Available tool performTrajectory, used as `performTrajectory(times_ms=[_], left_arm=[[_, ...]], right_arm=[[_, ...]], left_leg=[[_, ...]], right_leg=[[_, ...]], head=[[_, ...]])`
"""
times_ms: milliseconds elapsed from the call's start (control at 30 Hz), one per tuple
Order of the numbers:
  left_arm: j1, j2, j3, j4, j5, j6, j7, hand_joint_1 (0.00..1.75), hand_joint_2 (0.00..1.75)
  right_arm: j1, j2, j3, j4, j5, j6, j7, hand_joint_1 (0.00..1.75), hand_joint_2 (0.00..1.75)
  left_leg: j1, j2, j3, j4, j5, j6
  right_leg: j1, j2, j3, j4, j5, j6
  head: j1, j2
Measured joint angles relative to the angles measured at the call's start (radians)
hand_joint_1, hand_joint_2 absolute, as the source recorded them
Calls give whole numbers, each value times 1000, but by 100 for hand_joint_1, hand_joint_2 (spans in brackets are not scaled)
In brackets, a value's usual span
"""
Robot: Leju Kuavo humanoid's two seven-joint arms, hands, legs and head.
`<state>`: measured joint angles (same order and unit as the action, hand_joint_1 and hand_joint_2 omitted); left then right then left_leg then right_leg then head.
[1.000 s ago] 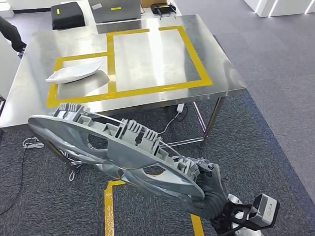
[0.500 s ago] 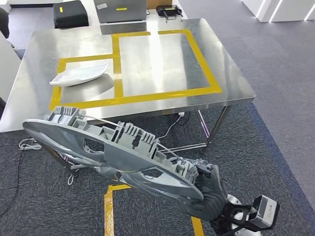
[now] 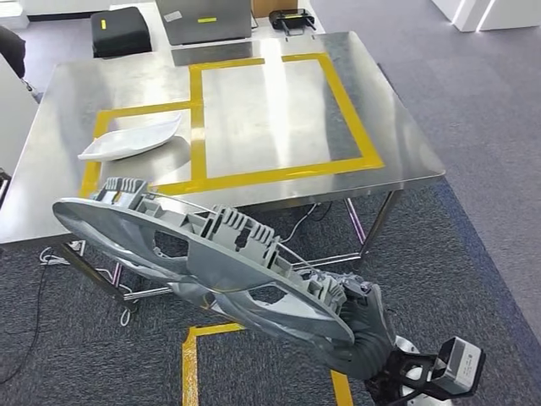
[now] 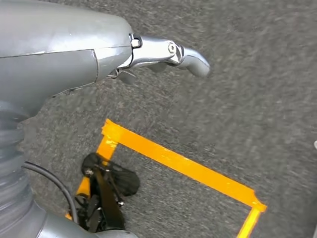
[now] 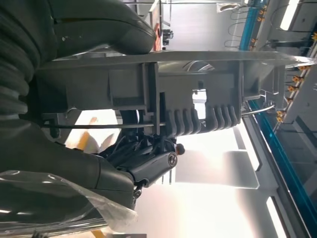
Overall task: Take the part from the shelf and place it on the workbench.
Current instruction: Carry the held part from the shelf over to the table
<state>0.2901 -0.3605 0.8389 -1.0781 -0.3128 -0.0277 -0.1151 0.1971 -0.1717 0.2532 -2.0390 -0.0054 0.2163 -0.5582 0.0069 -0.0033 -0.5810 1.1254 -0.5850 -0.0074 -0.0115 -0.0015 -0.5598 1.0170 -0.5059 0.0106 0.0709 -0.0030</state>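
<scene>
A long grey plastic part [image 3: 198, 245] with ribs and cut-outs hangs low over the carpet, in front of the steel workbench [image 3: 281, 110]. My right hand [image 3: 360, 334] grips its near end at the lower right. From the right wrist the part [image 5: 186, 94] lies between the thumb [image 5: 101, 25] and the darker fingers [image 5: 149, 163]. My left hand [image 4: 157, 52] hangs over the carpet with a finger stretched out and nothing in it. The workbench top carries yellow tape rectangles.
A white curved part [image 3: 131, 138] lies in the left taped field of the workbench. A black case [image 3: 119, 31] and a grey box [image 3: 203, 19] stand behind it. Yellow floor tape [image 3: 191, 364] and cables [image 3: 57, 254] lie on the carpet. A person [image 3: 11, 51] stands at the far left.
The whole picture has shifted a little, so the camera has moved; the workbench looks slightly nearer. The grey part stays in my right hand's grip.
</scene>
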Motion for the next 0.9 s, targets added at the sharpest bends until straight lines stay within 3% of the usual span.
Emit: performTrajectory(times_ms=[67,100,133,167,233,267,300,367,467,533,600,633,667,733,767,833,900], left_arm=[[1,0,0,0,0,0,0,0,175],[2,1,0,0,0,0,0,0,175],[2,1,0,0,0,0,0,0,175],[2,1,0,0,0,0,0,0,175],[2,1,0,0,0,0,0,0,175],[2,1,0,0,0,0,0,0,175],[2,2,0,0,0,0,0,0,175],[2,3,0,0,0,0,0,0,175],[4,2,1,0,0,0,0,0,175],[3,0,0,0,0,-1,0,0,175],[1,-1,0,0,0,-2,0,0,175],[1,-1,0,0,0,-1,0,0,175],[1,-1,0,0,0,-1,0,0,175],[2,-2,0,0,0,-1,0,0,175],[1,-2,1,0,0,-1,0,0,175],[1,-1,1,0,0,-1,0,0,175],[0,-1,0,0,0,0,0,0,175]], right_arm=[[-1,0,0,0,0,0,0,175,175],[0,0,0,0,0,0,0,175,175],[0,0,0,0,0,0,0,175,175],[0,0,0,0,0,0,0,175,175],[1,0,0,0,0,0,0,175,175],[0,0,0,1,0,0,0,175,175],[0,0,0,1,0,0,0,175,175],[-1,0,0,1,0,0,0,175,175],[-2,0,0,0,1,0,1,175,175],[-2,0,0,-1,0,0,0,175,175],[-2,0,1,0,0,0,0,175,175],[-1,0,1,0,0,0,0,175,175],[0,0,0,1,0,0,1,175,175],[0,0,0,1,0,0,1,175,175],[0,0,0,1,0,0,1,175,175],[-1,0,1,2,0,0,0,175,175],[0,0,1,1,0,0,0,175,175]], left_leg=[[2,0,-72,135,-51,-7],[2,0,-101,182,-58,-9],[3,0,-116,195,-45,-9],[2,0,-113,169,-11,-8],[1,0,-68,47,74,1],[-1,0,-44,-9,97,7],[-4,1,-27,-47,105,13],[-9,1,-17,-70,94,21],[0,0,0,-91,94,35],[3,1,11,-99,90,43],[3,1,18,-99,82,46],[3,1,23,-99,77,46],[3,0,30,-99,71,46],[3,-2,49,-99,57,40],[2,-3,55,-98,49,35],[-1,-3,58,-97,39,24],[-2,-2,61,-100,36,14]], right_leg=[[1,-2,11,-1,-9,-7],[1,-2,17,-1,-14,-8],[1,-1,24,-1,-20,-8],[2,0,32,-1,-26,-7],[2,2,50,-1,-40,-1],[3,3,54,-1,-47,4],[3,3,55,-1,-53,10],[4,2,54,-6,-57,21],[3,0,50,14,-78,35],[1,0,-8,121,-124,42],[-1,0,-95,249,-156,47],[-1,0,-121,273,-145,49],[-1,0,-129,259,-115,49],[-2,0,-91,141,-26,47],[0,-1,-64,80,3,45],[2,2,-34,23,15,35],[4,5,-30,19,10,23]], head=[[0,0],[0,0],[0,0],[-1,0],[0,0],[-1,0],[-1,0],[-2,0],[1,0],[5,0],[7,0],[8,0],[8,0],[9,0],[9,0],[7,0],[5,0]])
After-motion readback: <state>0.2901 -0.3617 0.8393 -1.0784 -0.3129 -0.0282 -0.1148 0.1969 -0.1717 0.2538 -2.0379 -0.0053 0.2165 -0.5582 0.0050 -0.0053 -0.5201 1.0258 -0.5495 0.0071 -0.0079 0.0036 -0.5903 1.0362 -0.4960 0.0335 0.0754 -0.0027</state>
